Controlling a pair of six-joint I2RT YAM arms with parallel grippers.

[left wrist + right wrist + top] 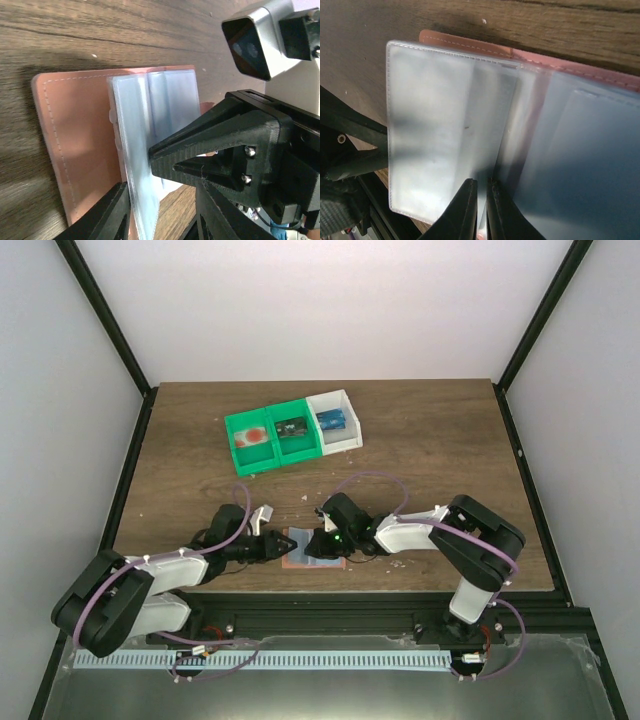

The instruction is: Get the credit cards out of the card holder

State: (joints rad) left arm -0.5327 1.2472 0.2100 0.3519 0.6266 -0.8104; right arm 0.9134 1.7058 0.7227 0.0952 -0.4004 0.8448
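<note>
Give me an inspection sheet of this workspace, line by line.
Surface: wooden table, a few pale specks.
Job's things: card holder open at near edge, clear sleeves fanned; dark card in middle green bin, blue card in white bin.
Clutter: red-and-white item in left green bin.
Grippers: right gripper pinches a sleeve edge; left gripper open around a sleeve.
Cables: purple cables, one loose loop per side.
Surroundings: white walls, black frame posts.
</note>
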